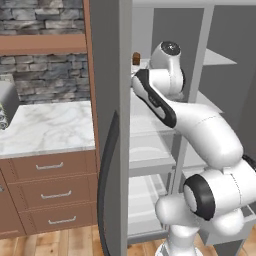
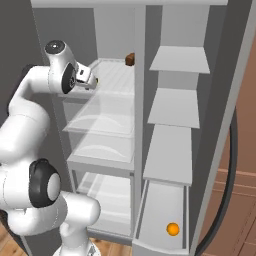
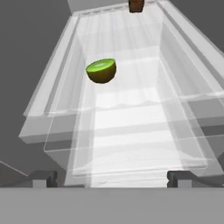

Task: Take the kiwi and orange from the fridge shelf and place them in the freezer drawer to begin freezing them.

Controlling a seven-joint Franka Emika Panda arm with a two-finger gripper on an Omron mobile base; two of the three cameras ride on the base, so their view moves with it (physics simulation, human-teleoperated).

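In the left base view the white arm (image 1: 200,135) rises from the lower right and bends up into the open fridge (image 1: 165,125), its wrist level with the top shelf. A small brown item (image 1: 135,58) stands at the back of that shelf, just left of the wrist. Left of the fridge lie a marble counter (image 1: 47,127) and wooden drawers (image 1: 50,192).

In the right base view the hand sits at the front edge of the top translucent shelf (image 2: 117,75), and a tiny yellowish spot just beyond the hand may be the kiwi, though it is too small to tell. The brown item (image 2: 130,59) stands at the shelf's far right corner. Well below the shelf, the freezer drawer (image 2: 150,210) is pulled out, and the orange (image 2: 173,229) lies in it near the front.

In the hand view the gripper (image 3: 111,178) has its two tips spread wide, holding nothing. The kiwi (image 3: 101,70) rests on the shelf (image 3: 144,109), ahead of the tips and left of the shelf's middle, cut face up. The brown item (image 3: 136,5) stands at the shelf's far end.
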